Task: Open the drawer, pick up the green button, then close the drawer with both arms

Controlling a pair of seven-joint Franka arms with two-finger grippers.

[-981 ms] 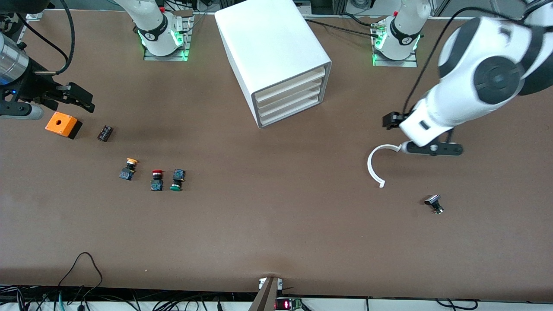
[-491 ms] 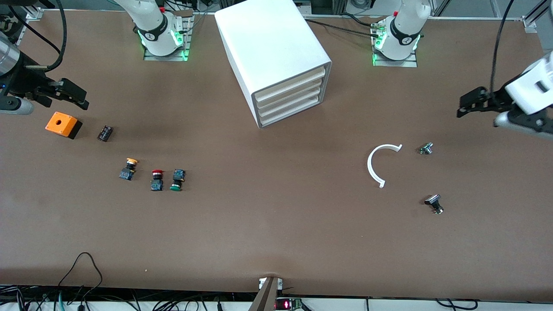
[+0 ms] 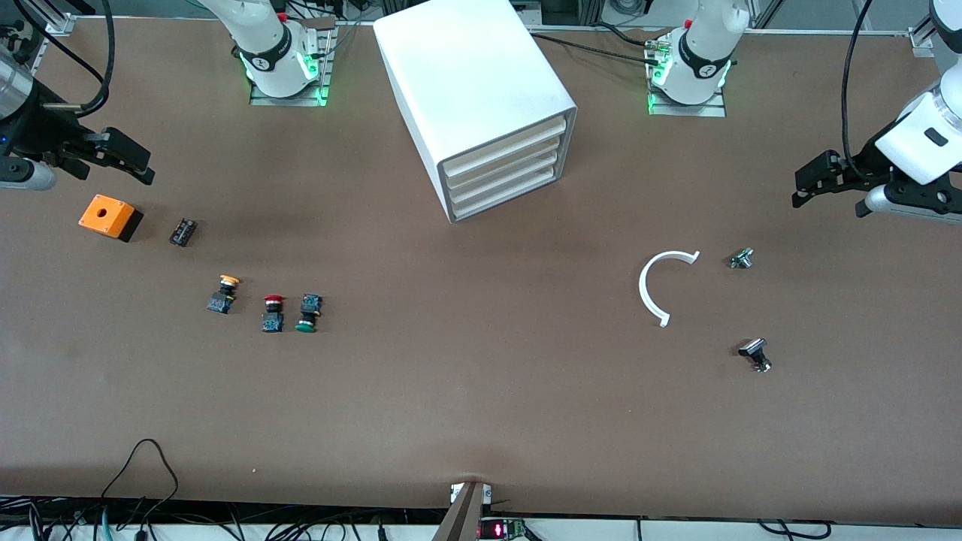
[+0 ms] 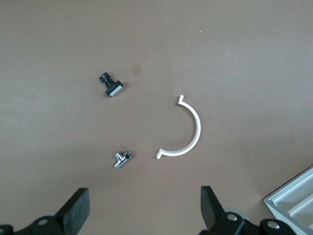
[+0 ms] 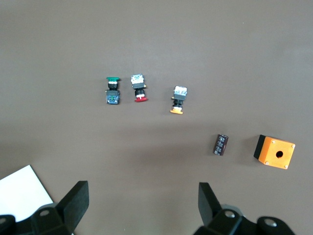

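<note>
On table (image 3: pixel 481 391), button (image 3: pixel 307 313) cap toward camera.

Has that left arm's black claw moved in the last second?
Yes. The left gripper swung away from over the white curved piece, toward the left arm's end of the table.

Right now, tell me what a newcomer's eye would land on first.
The white cabinet stands mid-table, its four drawers shut. Toward the right arm's end lie an orange box and three buttons, the green button among them. Toward the left arm's end lies a white curved strip.
</note>
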